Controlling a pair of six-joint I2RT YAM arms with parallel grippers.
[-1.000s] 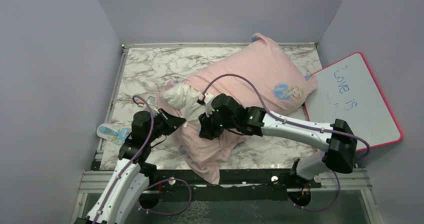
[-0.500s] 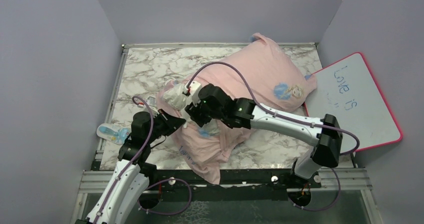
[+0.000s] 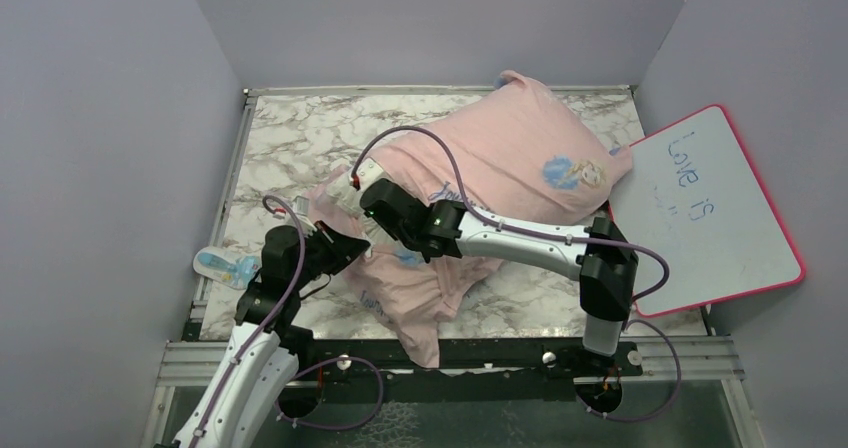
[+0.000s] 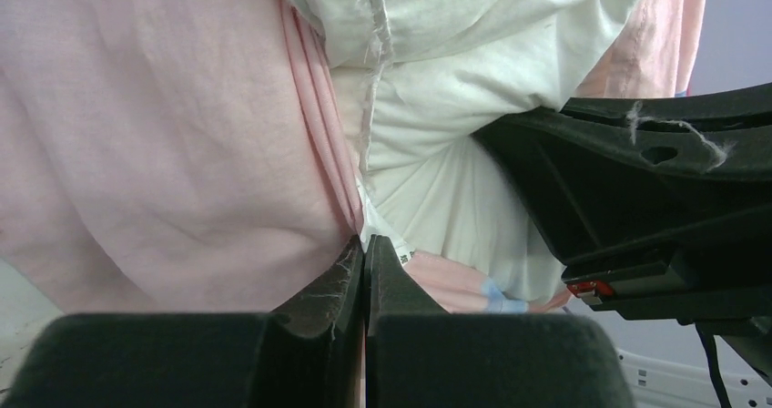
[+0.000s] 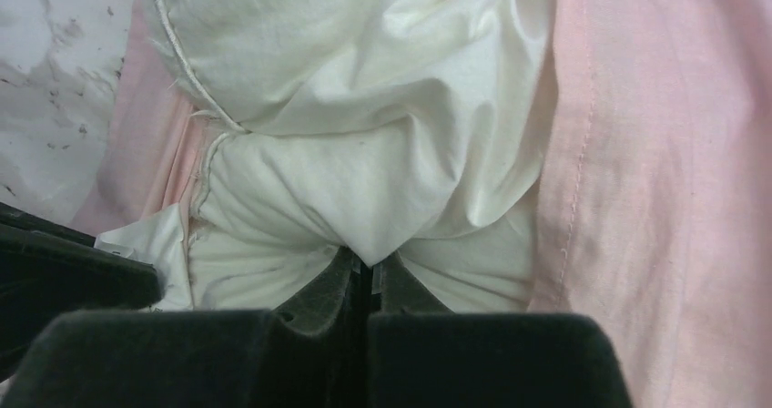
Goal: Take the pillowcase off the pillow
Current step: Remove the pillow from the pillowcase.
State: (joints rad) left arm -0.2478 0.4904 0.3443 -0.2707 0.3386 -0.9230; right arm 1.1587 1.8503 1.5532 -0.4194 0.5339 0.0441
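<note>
Lying across the white-and-grey marbled tabletop (image 3: 290, 138), the thin pale pink fabric pillowcase (image 3: 500, 158) covers most of the plump white rectangular pillow (image 5: 364, 180), one white corner bulging from its open end. The left fingers (image 4: 339, 280) are pressed together, pinching the pillowcase hem. The right fingers (image 5: 332, 285), just beside, pinch a fold of the bare pillow corner.

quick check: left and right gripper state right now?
Left gripper: closed, pinching the pink pillowcase edge where it meets the pillow.
Right gripper: closed, pinching a fold of the white pillow.
</note>
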